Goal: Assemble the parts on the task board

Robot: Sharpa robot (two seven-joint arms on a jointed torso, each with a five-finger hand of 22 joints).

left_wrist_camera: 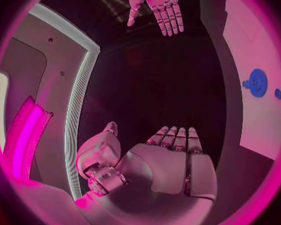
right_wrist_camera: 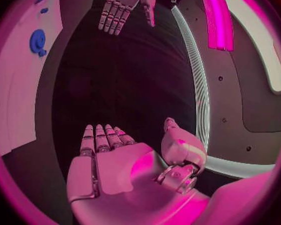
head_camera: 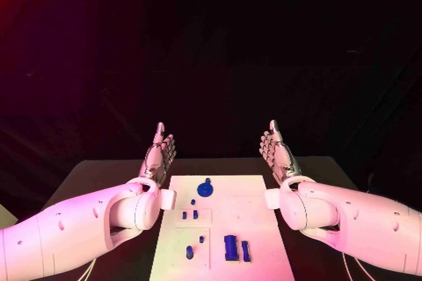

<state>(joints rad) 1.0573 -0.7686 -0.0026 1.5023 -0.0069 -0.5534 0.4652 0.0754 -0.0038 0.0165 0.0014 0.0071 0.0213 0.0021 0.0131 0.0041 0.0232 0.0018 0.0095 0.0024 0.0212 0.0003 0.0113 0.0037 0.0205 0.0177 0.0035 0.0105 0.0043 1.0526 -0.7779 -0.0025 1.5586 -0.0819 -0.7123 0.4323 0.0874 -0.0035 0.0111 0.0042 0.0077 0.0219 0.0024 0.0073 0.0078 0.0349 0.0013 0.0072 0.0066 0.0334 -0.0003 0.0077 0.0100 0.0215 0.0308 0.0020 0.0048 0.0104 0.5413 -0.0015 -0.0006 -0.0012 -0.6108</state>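
The task board (head_camera: 250,202) lay flat in the middle of the black worktop (head_camera: 97,171), between the two arms. On it sat the blue parts: a round part (head_camera: 205,188) near its far end, small pegs (head_camera: 189,214) at mid-board, and two upright blocks (head_camera: 236,247) near its close end. The left hand (head_camera: 159,156) and right hand (head_camera: 278,152) stood raised on either side of the board's far end, palms turned inward, fingers (head_camera: 160,135) straight, spread and holding nothing, well apart from every part.
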